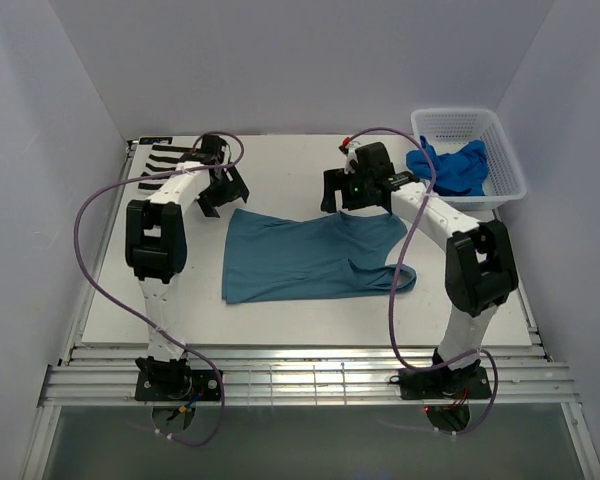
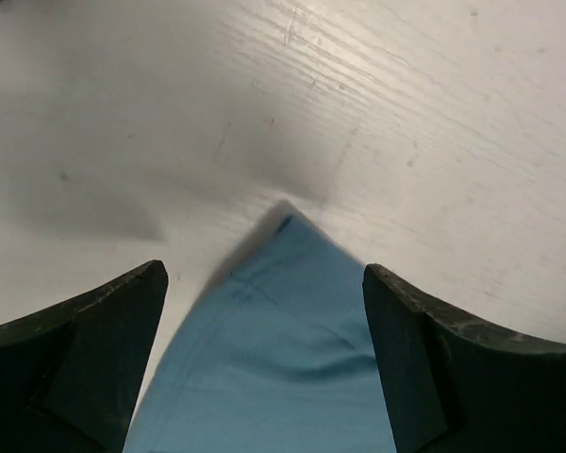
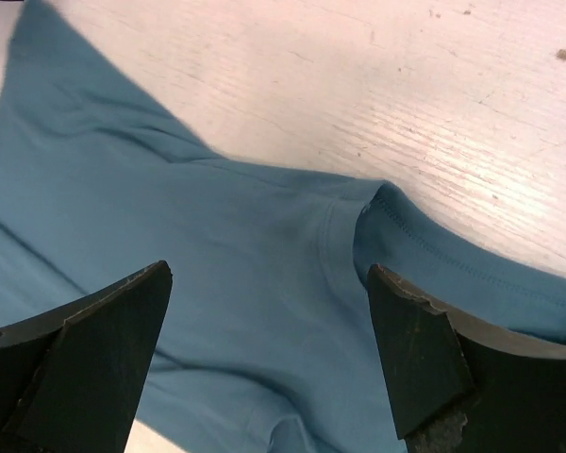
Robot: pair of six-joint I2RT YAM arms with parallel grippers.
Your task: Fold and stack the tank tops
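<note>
Tank tops: three in view, each well apart from the others.
Table (image 1: 180, 310): white, scuffed board that carries all the cloth and both arms' work.
Teal-blue tank top (image 1: 310, 260): the largest piece of cloth, lying flat in the middle of the table between the two arms. Its straight edge is toward the left and its straps toward the right, with one strap looping out at the near-right end.
Basket (image 1: 515, 170): white plastic lattice, standing at the far-right corner of the table.
Royal blue tank top (image 1: 450, 168): bunched up inside the basket, with part of it spilling over the left rim.
Striped tank top (image 1: 165, 160): black and white, lying at the far-left corner of the table, partly hidden by the left arm.
Right gripper (image 1: 355, 205): fingers spread wide and holding nothing. It hangs over the far edge of the teal-blue top, and its wrist view shows a stitched armhole edge between the fingers.
Left gripper (image 1: 225, 198): fingers spread wide and holding nothing. It sits above the far-left corner of the teal-blue top, and its wrist view shows that corner's tip pointing up between the fingers. Whether it touches the cloth cannot be told.
</note>
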